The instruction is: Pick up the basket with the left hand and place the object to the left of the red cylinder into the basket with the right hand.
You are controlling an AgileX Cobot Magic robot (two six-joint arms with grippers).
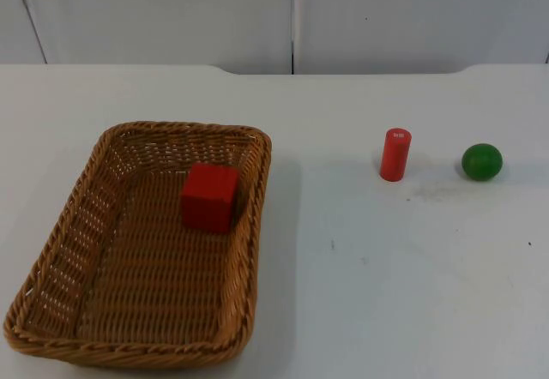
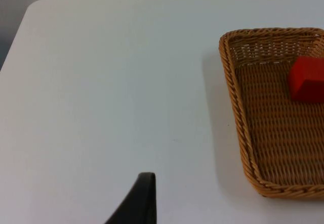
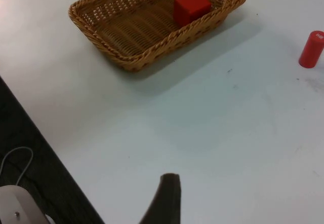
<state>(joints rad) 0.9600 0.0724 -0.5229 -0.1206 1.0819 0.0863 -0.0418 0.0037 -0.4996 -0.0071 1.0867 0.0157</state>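
Wicker basket (image 1: 77, 250) down on the white table (image 1: 386, 293), red cube (image 1: 209, 196) already inside.

Largest first: table running back to a grey partition wall (image 1: 154, 10), faintly smudged near the cylinder. Next, basket, oblong and brown, resting flat at the table's left half, held by nothing. Inside it, red cube sitting toward the far right corner, close to the wall on that side (seen too from both wrists: (image 2: 306, 79), (image 3: 191, 6)). Well to the right, red cylinder (image 1: 395, 153) standing upright, small white label on its top face, writing too small to read. Just right of that, apart from it, green ball (image 1: 482, 161). Left gripper (image 2: 144, 196) hanging above bare table beside the basket's rim (image 2: 238, 107); right gripper (image 3: 169, 196) above bare table near its front edge, basket (image 3: 126, 57) and cylinder (image 3: 311, 49) beyond. Cannot tell how far open either claw is; one fingertip apiece in sight, nothing on it.
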